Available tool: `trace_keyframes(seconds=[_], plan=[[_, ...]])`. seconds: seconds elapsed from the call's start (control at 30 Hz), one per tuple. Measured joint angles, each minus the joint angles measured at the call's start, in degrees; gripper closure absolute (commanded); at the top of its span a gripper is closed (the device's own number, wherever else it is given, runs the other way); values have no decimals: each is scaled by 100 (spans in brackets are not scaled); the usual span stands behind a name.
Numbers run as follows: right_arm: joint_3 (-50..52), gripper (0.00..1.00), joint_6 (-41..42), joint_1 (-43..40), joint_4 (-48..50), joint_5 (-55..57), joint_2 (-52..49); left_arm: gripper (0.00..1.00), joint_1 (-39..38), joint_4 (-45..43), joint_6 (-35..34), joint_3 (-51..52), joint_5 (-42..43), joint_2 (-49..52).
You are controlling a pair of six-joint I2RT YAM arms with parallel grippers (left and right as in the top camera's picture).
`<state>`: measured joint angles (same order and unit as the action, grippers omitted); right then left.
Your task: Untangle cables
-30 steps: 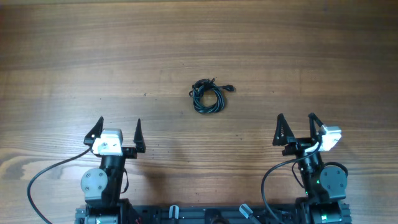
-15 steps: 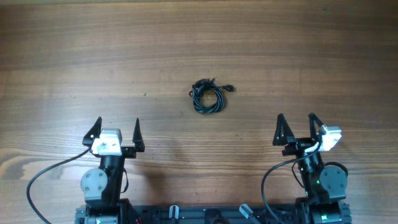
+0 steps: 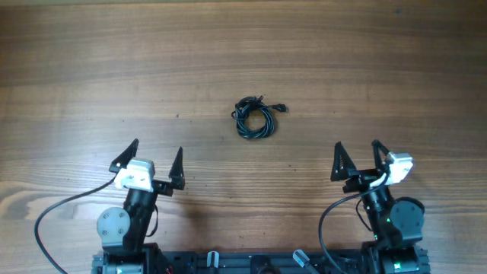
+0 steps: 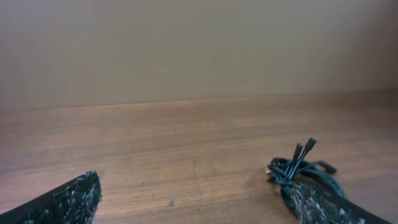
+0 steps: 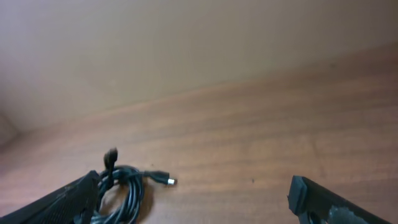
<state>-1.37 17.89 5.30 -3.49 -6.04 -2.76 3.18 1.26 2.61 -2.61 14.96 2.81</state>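
My left end effector point(image 3: 157, 146) and right end effector point(image 3: 356, 144) sit released, well apart from the cables point(image 3: 256, 119) coiled on the counter point(image 3: 380, 61). They're probably light and floppy (plugs may snag), so I'd pinch a plug end point(image 3: 282, 107).

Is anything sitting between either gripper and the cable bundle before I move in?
Nothing visible does. The cables lie coiled alone on the wooden table, ahead of and between the left gripper and the right gripper. Both grippers are open, with only bare tabletop between them and the coil.

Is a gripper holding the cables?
No, the cables lie on the table, apart from the open left gripper and right gripper.
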Motion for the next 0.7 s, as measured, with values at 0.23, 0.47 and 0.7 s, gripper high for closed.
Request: trace_keyframes(seconds=[0.23, 0.47, 0.7], plan=[[-859, 0, 0, 0, -151, -448, -721, 0, 0, 7, -258, -1137, 315, 1255], [-2439, 0, 2, 0, -1335, -673, -2116, 0, -28, 1191, -494, -3077, 870, 3585], [-4409, 0, 2, -9, -2876, -922, -3654, 0, -476, 2542, -597, -5036, 964, 5606]])
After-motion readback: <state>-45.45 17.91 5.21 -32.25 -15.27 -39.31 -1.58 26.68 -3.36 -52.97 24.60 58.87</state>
